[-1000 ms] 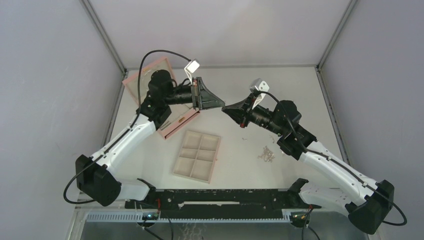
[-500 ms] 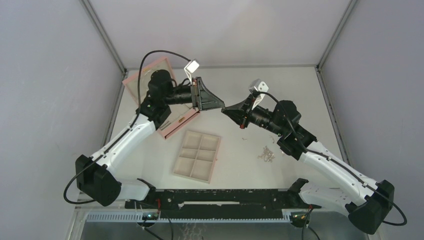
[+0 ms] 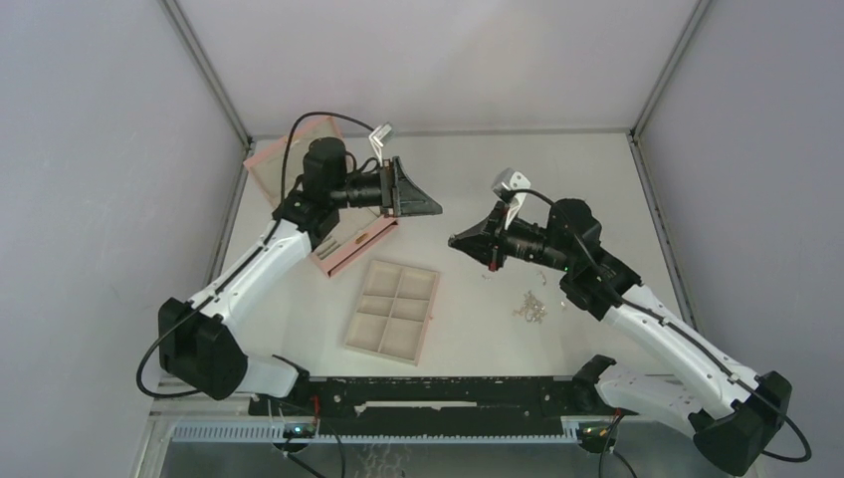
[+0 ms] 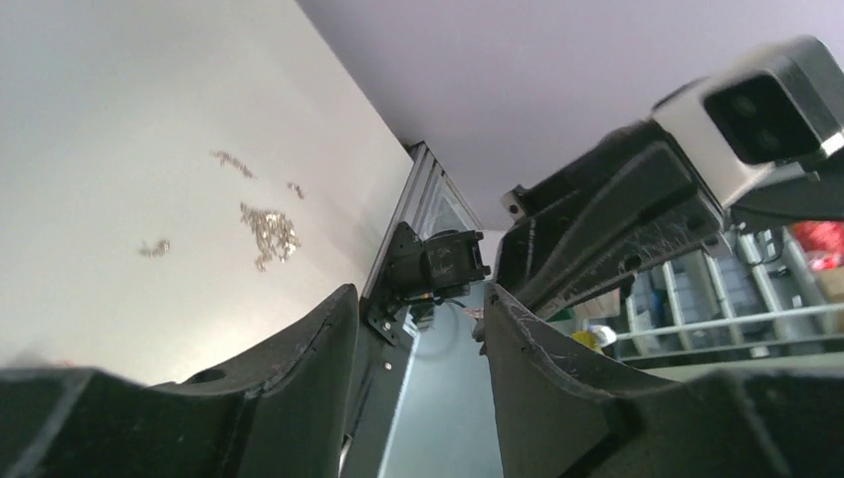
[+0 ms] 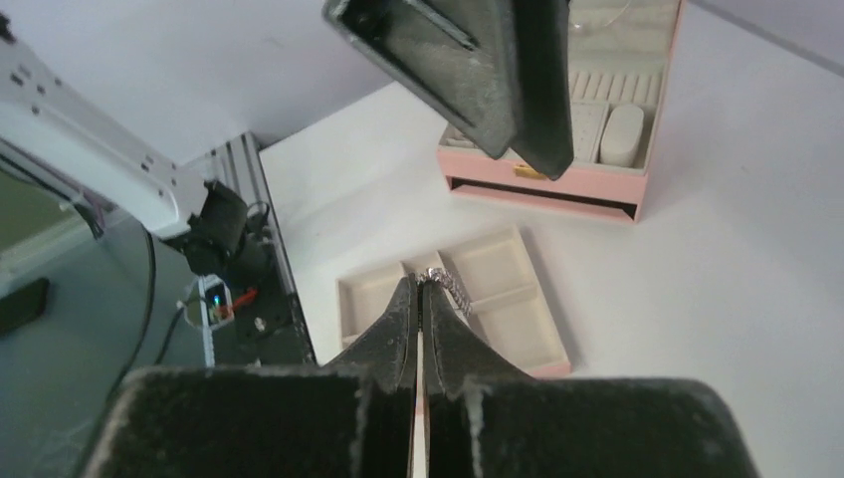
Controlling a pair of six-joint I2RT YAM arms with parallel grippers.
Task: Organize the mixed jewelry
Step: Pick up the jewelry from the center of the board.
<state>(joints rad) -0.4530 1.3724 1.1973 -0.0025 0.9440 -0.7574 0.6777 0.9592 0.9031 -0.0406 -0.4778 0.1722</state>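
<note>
My right gripper (image 5: 419, 282) is shut on a tiny sparkling silver ring-like piece (image 5: 450, 285), which sticks out to the right of its tips, held in the air above the table. In the top view that gripper (image 3: 456, 240) hangs right of the beige six-compartment tray (image 3: 382, 339). My left gripper (image 3: 432, 208) hovers open and holds nothing, a short gap up and left of the right one. The rest of the mixed jewelry lies on the table: a silver cluster (image 3: 530, 309) and a small bit (image 3: 487, 276). The left wrist view shows the cluster (image 4: 267, 229) and smaller bits (image 4: 154, 247).
A pink jewelry box (image 3: 350, 246) stands open under the left arm, its lid (image 3: 284, 159) raised at the back left corner. In the right wrist view the box (image 5: 597, 169) sits beyond the tray (image 5: 518, 319). The enclosure's walls close in the table.
The left gripper went from shut to open and sank slightly. The right gripper closed, then drew back down and away from it, so the tips now stand apart.
</note>
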